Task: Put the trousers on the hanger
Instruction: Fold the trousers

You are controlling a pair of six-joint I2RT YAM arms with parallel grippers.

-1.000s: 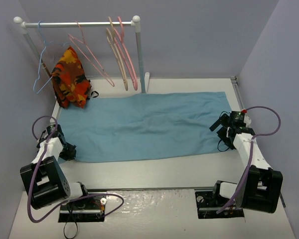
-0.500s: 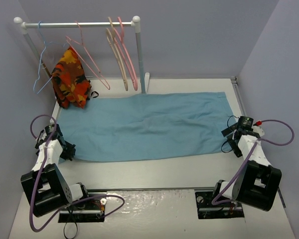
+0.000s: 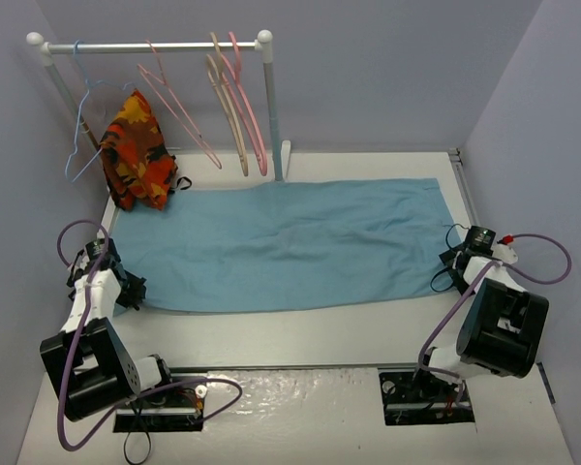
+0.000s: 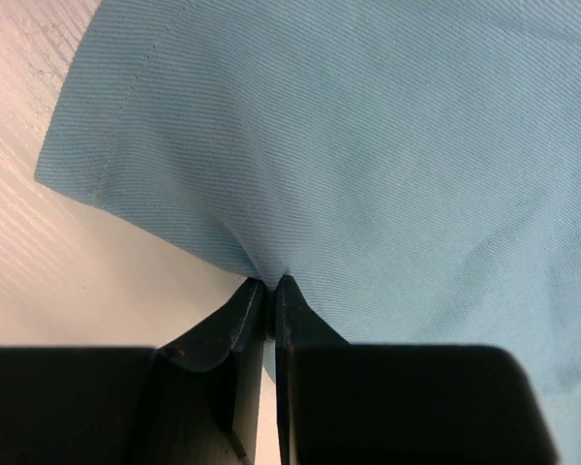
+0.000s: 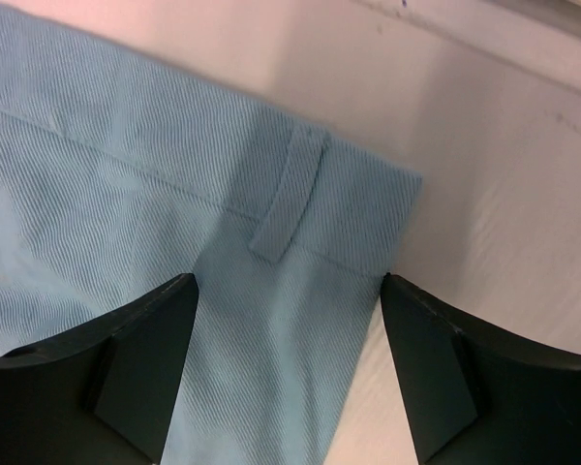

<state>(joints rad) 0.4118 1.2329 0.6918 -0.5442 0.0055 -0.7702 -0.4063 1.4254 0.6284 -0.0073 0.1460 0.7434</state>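
Observation:
The light blue-teal trousers [image 3: 281, 242] lie spread flat across the table. My left gripper [image 3: 133, 289] is at their near left corner, and in the left wrist view it [image 4: 269, 287] is shut on a pinch of the fabric [image 4: 368, 145]. My right gripper [image 3: 446, 271] is at the right end. In the right wrist view it [image 5: 289, 295] is open, with its jaws wide over the waistband corner and a belt loop [image 5: 289, 194]. The thin salmon-pink wire hanger [image 3: 181, 114] hangs on the rail at the back, apart from both grippers.
A white clothes rail [image 3: 155, 46] stands at the back. It holds a thin blue wire hanger [image 3: 80, 121], an orange-red patterned cloth [image 3: 136, 155], and thicker pink and beige hangers [image 3: 239, 107]. Its right post [image 3: 271, 107] stands just behind the trousers. Walls close in the left and right sides.

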